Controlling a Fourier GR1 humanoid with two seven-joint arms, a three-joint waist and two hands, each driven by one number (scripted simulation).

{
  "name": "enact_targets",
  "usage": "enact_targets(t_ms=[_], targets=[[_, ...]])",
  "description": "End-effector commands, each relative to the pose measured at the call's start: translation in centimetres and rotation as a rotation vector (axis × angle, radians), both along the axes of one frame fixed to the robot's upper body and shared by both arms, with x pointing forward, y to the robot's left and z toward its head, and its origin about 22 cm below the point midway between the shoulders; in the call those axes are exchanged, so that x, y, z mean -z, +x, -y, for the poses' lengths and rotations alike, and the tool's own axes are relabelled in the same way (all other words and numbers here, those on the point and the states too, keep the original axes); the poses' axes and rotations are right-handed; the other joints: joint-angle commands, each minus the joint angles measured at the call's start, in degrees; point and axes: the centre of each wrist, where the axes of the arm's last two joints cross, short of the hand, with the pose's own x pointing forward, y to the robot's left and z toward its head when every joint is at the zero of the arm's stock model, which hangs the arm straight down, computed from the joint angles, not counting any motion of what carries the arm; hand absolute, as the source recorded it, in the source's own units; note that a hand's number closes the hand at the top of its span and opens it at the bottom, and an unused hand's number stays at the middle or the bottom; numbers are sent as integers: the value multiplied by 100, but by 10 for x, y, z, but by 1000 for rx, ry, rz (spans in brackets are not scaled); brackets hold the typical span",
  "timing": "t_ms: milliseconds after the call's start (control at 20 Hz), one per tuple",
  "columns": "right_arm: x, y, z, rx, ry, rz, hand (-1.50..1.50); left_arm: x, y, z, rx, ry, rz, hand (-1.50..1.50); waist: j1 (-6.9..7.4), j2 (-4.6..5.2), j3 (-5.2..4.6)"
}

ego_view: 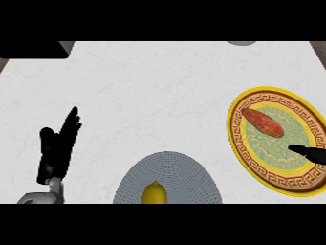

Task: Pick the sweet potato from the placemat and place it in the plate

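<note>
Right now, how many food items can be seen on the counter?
2. The sweet potato lies on the plate at the right. A yellow item sits on the grey placemat at the bottom edge, partly cut off.

I see the sweet potato lying in the plate. My right hand reaches over its rim, fingers apparently straight. My left hand rests open beside the placemat.

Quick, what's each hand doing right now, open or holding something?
Left hand: open, fingers straight, holding nothing.
Right hand: open, holding nothing, over the plate; the sweet potato lies free on the plate.
</note>
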Motion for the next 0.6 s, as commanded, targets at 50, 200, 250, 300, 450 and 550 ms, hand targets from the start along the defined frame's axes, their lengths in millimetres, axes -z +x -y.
enact_targets(t_ms=[50, 200, 250, 300, 450, 550], targets=[[5, 7, 11, 10, -24, -8, -150, -5, -1, 9, -7, -11, -4, 0, 9, 1, -1], [15, 2, -10, 40, -53, -40, -150, 14, 16, 3, 6, -9, -8, 0, -6, 7, -2], [10, -13, -10, 43, -40, -52, -150, 0, -3, 0, 7, -6, 8, 0, 0, -2, -2], [10, 3, -15, 71, -75, -71, -150, -10, 16, 11, 1, -2, 6, 0, 2, 2, -1], [41, -19, -15, 88, -97, -72, -150, -8, 0, -1, -7, 5, 10, 0, 8, 1, 0], [47, -6, -2, 113, -85, -74, -150, -10, -9, 4, -5, 7, 6, 0, 26, 2, 1]])
